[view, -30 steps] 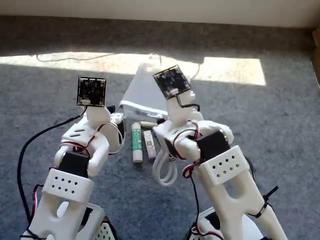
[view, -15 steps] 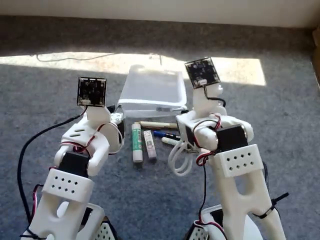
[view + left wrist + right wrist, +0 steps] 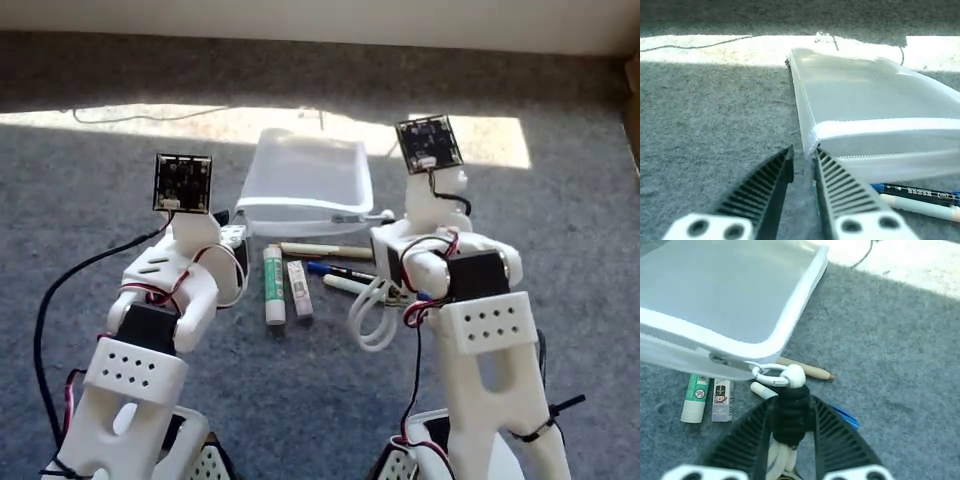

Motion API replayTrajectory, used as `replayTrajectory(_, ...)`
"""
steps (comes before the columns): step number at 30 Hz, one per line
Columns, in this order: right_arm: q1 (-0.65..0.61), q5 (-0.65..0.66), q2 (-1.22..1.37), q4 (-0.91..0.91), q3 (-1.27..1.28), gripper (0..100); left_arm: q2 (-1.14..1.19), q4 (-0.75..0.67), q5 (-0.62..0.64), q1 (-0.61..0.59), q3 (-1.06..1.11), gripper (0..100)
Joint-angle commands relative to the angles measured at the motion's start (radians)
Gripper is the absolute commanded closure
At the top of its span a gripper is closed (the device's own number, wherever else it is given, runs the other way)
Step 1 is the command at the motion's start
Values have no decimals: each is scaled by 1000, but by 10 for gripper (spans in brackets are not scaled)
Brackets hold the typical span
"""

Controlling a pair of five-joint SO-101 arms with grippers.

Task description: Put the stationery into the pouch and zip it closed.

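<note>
Evidently my right gripper (image 3: 790,410) was clenched on the zip pull (image 3: 791,379), a black-bound cord with a white bead, ringed to the slider at the pouch's near corner on that side. Judged purpose: work the zip along the front edge. I could not tell whether the mouth was open.

The pouch's near edge was held up off the carpet (image 3: 520,260) between the arms. My left gripper (image 3: 802,167) sat at the opposite near corner, jaws a narrow gap apart with the pouch's corner between them. It was probably placed there to steady that corner against the pull.

Stationery was all outside, just in front of the pouch: glue stick (image 3: 273,285), short white stick (image 3: 299,290), pencil (image 3: 322,250), blue pen (image 3: 338,271), white marker (image 3: 348,285). Filling not yet started.
</note>
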Motion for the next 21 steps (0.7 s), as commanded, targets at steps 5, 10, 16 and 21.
replayTrajectory(5, 1, 12, -223, 31, -56, 993, -22, -11, 9, 5, -5, 764)
replayTrajectory(10, -73, 14, -229, 27, -27, 993, -22, -15, 6, 7, -5, 761)
replayTrajectory(16, -140, 52, -239, 33, -1, 993, -13, -23, 0, 65, -5, 761)
replayTrajectory(21, -142, 55, -239, 33, -1, 993, -12, -109, -72, 94, 42, 765)
